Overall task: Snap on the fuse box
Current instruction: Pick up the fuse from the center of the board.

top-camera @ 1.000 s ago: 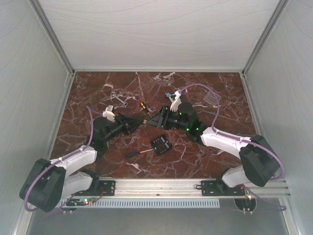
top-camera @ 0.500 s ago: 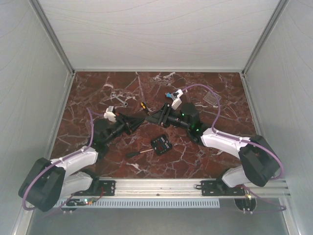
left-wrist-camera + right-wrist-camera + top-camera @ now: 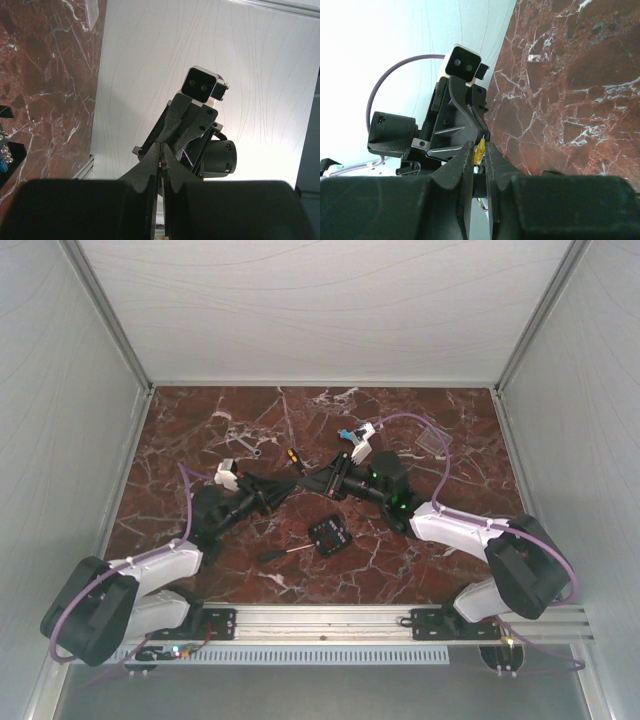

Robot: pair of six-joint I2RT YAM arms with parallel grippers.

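Observation:
The fuse box [image 3: 328, 534], black and square with small coloured bits inside, lies open on the marble in front of both grippers; its edge shows in the left wrist view [image 3: 5, 152]. Its clear cover [image 3: 431, 443] lies apart at the back right and also shows in the left wrist view [image 3: 94, 9]. My right gripper [image 3: 305, 483] is shut on a small yellow fuse [image 3: 479, 151], held above the table. My left gripper [image 3: 288, 488] meets it tip to tip, and its jaws are closed on the fuse's far end [image 3: 160, 161].
A thin black-handled screwdriver [image 3: 280, 552] lies left of the fuse box. One small wrench [image 3: 242, 440] and an orange-tipped tool [image 3: 292, 454] lie behind the grippers. A light-blue piece [image 3: 345, 434] sits by the right wrist. White walls enclose the marble table [image 3: 200, 410].
My right gripper has risen a little and narrowed, and my left gripper has edged up. Their tips now meet over the marble. The fuse box and the cover have not moved.

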